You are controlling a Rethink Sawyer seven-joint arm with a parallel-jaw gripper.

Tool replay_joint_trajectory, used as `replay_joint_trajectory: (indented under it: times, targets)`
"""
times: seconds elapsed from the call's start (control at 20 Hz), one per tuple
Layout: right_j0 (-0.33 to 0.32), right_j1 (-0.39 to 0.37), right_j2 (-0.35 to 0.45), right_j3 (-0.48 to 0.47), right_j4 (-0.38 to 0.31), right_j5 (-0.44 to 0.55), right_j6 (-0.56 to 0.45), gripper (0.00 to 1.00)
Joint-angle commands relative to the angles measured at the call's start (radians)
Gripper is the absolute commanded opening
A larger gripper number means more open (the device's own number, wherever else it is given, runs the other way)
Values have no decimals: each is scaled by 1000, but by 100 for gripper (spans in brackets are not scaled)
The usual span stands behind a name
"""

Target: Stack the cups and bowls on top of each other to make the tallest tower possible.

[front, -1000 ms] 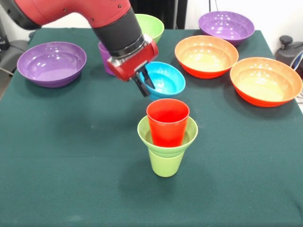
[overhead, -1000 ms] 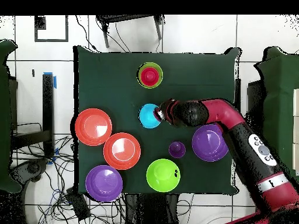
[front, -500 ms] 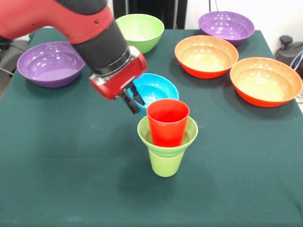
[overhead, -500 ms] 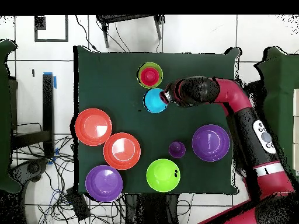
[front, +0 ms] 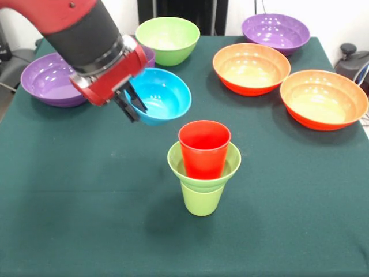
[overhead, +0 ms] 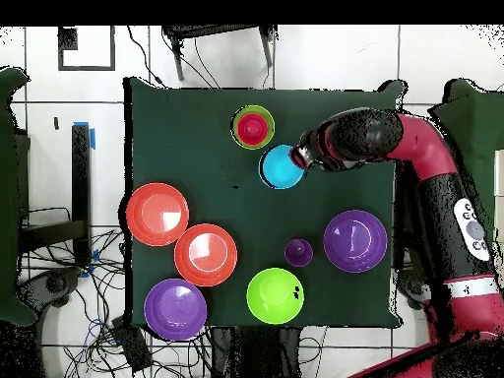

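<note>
My gripper [front: 132, 104] is shut on the rim of the small blue bowl [front: 160, 95] and holds it in the air, up and left of the stack. The stack stands at the table's middle: a lime-green cup [front: 202, 199], a small lime-green bowl [front: 204, 167] on it, and a red cup [front: 204, 147] in that bowl. In the overhead view the blue bowl [overhead: 282, 167] hangs just beside the stack [overhead: 254, 127], with the gripper [overhead: 303, 160] at its rim. The purple cup [overhead: 298, 252] stands apart; in the front view the arm hides most of it.
A medium lime-green bowl [front: 168, 39] sits at the back. Two wide purple bowls [front: 49, 78] [front: 275, 32] sit at far left and back right. Two wide orange bowls [front: 251, 68] [front: 323, 98] sit on the right. The green table cloth [front: 86, 219] covers the table.
The gripper has lifted the blue bowl higher and carried it left in the front view. In the overhead view it moved closer beside the stack. The stack has not moved.
</note>
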Motion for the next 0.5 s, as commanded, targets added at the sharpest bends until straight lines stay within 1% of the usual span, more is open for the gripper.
replay_joint_trajectory:
  times: [0.05, 0.3, 0.4, 0.5]
  targets:
    - [43, -95, -36, -32, 24, 128, -199, 0]
    - [52, -164, -23, -10, 77, 189, -161, 0]
    - [63, -185, -10, -18, 115, 225, -150, 0]
    - [85, -199, 5, -49, 152, 248, -136, 0]
